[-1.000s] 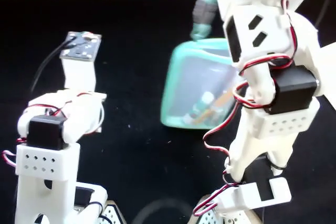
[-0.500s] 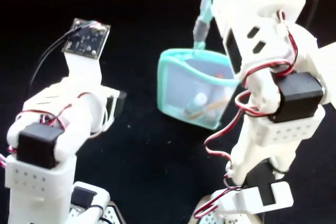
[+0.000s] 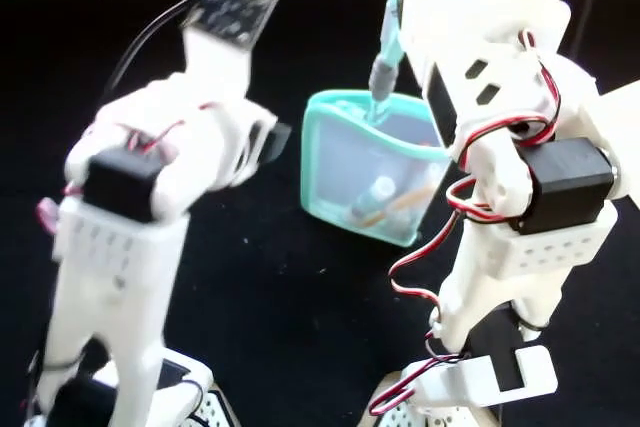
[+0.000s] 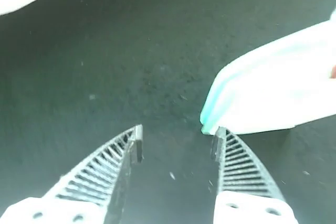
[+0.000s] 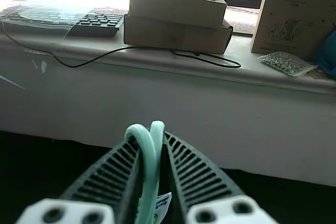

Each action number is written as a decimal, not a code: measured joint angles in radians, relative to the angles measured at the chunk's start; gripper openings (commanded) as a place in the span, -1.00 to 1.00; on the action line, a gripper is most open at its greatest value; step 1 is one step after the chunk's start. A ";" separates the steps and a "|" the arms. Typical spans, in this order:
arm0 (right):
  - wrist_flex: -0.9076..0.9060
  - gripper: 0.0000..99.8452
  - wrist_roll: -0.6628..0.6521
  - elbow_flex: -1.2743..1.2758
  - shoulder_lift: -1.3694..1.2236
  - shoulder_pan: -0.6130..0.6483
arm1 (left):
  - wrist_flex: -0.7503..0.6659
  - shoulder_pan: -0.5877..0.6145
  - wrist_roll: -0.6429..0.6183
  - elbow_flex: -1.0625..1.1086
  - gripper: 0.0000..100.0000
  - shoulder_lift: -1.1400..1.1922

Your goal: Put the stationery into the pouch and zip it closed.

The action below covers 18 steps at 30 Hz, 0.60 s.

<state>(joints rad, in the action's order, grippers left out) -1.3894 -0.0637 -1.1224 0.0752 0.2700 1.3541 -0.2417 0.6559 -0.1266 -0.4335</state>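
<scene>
Teal-edged and see-through, the pouch sat tilted over the black desk. Its strap ran straight up from its top edge into the right tool, which was clamped on the looped band. Whether the pouch's lower edge touched the desk could not be told. The right arm covered the pouch's far side, and the zip was too indistinct to judge. Stationery showed through the clear wall only as pale and orange shapes, and no single piece could be named. The left tool was spread wide and low over the desk, one fingertip just beside a pouch corner, nothing between its fingers. Behind the right tool, a white ledge carried cardboard boxes and a keyboard, cut off at the edge.
</scene>
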 measured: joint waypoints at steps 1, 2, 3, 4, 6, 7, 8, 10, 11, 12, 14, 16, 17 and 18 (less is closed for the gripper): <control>-0.006 -0.99 0.000 0.000 0.000 0.000 | -0.003 -0.002 0.005 -0.026 -0.54 0.046; -0.008 -0.99 0.000 0.000 0.000 0.000 | -0.005 -0.012 0.009 -0.051 -0.54 0.087; -0.008 -0.99 0.000 0.000 0.000 -0.003 | -0.005 -0.023 0.011 -0.075 -0.54 0.129; -0.008 -0.99 0.000 0.000 0.000 -0.011 | -0.005 -0.035 0.014 -0.097 -0.54 0.166; -0.008 -0.99 0.000 0.000 0.000 -0.025 | -0.005 -0.061 0.028 -0.129 -0.54 0.216; -0.008 -0.99 0.000 0.000 0.000 -0.035 | -0.005 -0.075 0.041 -0.140 -0.54 0.233; -0.008 -0.99 0.000 0.000 0.000 -0.046 | -0.005 -0.084 0.055 -0.146 -0.54 0.247; -0.008 -0.99 0.000 0.000 0.000 -0.063 | -0.006 -0.098 0.080 -0.152 -0.54 0.270; -0.008 -0.99 0.000 0.000 0.000 -0.068 | -0.009 -0.101 0.092 -0.152 -0.54 0.275; -0.008 -0.99 0.000 -0.002 0.000 -0.069 | -0.020 -0.101 0.104 -0.152 -0.54 0.281; -0.009 -0.99 0.000 -0.002 0.000 -0.068 | -0.046 -0.101 0.118 -0.152 -0.54 0.287; -0.015 -0.99 0.000 -0.002 0.000 -0.068 | -0.061 -0.100 0.126 -0.152 -0.54 0.292; -0.026 -0.99 0.000 -0.002 0.000 -0.068 | -0.069 -0.100 0.130 -0.152 -0.54 0.293; -0.040 -0.99 0.000 -0.002 0.000 -0.069 | -0.077 -0.100 0.141 -0.152 -0.54 0.293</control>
<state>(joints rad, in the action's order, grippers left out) -1.4293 -0.0637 -1.1239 0.0752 0.2010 1.2774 -0.3414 0.7971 -0.2785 -0.1404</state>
